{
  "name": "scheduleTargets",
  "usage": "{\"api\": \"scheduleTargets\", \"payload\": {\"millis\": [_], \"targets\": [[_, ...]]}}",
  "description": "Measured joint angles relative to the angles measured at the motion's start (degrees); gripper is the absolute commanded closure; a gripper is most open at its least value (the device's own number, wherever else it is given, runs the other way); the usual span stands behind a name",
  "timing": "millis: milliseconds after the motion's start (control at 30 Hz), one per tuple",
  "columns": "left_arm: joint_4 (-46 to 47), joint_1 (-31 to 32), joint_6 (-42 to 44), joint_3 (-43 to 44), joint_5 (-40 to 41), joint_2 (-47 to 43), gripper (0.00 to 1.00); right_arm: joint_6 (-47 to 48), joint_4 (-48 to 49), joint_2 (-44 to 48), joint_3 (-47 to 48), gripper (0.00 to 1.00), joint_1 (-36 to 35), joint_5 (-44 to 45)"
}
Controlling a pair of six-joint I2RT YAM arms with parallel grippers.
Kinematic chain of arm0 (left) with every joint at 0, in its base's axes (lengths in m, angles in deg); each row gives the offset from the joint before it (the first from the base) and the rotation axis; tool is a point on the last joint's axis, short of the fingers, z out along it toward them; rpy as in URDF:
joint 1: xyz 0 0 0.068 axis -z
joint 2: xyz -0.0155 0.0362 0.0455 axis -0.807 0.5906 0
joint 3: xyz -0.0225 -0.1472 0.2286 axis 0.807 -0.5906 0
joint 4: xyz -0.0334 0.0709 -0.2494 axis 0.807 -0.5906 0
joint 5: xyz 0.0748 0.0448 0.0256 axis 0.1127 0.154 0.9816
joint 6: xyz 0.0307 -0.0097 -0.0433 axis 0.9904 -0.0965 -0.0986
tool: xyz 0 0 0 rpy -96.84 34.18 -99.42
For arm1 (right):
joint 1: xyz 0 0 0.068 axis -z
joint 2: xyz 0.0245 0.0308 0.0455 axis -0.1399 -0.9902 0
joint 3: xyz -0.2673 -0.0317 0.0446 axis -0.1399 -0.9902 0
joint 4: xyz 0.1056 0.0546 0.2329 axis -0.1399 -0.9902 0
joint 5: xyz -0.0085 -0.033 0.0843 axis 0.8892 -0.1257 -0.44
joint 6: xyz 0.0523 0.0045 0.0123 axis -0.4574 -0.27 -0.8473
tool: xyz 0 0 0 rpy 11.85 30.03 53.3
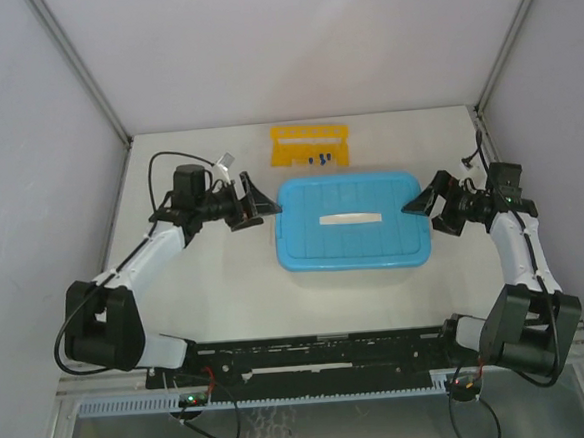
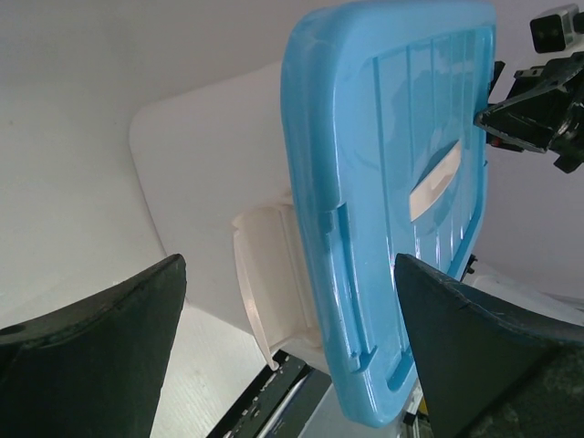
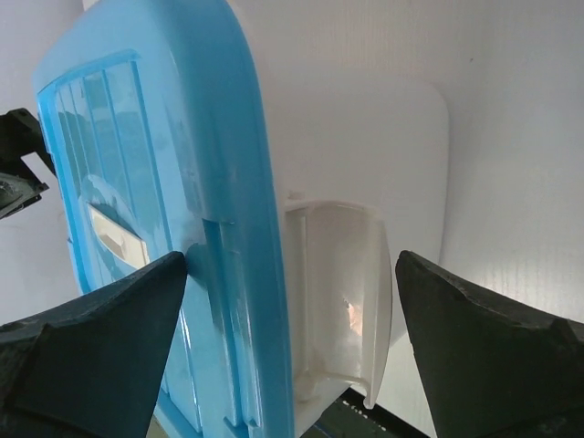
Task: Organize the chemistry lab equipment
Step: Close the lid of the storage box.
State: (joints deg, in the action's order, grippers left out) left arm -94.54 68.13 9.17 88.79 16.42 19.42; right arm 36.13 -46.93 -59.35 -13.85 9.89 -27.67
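Both grippers, left (image 1: 261, 203) and right (image 1: 418, 202), stand wide open and empty at the two ends of the blue lid (image 1: 347, 220) on the tub (image 2: 274, 274), seemingly to lift it, while the yellow rack (image 1: 310, 145) with blue-capped tubes (image 1: 319, 160) lies beyond.

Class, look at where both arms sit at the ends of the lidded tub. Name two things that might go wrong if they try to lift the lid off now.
1. The left gripper and right gripper are open at opposite ends of the blue lid; uneven grips might tilt it or drag the white tub.
2. The yellow rack with small blue-capped tubes stands just behind the lid; a lid swung backward may knock it.
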Motion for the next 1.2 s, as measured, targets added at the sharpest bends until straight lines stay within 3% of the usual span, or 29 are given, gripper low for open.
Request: {"api": "scheduleTargets", "payload": {"millis": [633, 1033, 1200], "targets": [[-0.04, 1.31, 0.07, 0.00, -0.17, 3.13, 0.02, -2.89, 3.45, -2.27, -2.75, 0.21, 0.33, -4.35], [-1.90, 2.84, 0.92, 1.25, -0.63, 3.61, 0.28, -2.73, 2.10, -0.96, -1.99, 0.35, -0.07, -3.06], [-4.96, 3.43, 2.23, 3.28, -0.57, 3.91, 0.31, -1.46, -1.18, 0.31, 0.22, 0.41, -0.09, 0.11]]}}
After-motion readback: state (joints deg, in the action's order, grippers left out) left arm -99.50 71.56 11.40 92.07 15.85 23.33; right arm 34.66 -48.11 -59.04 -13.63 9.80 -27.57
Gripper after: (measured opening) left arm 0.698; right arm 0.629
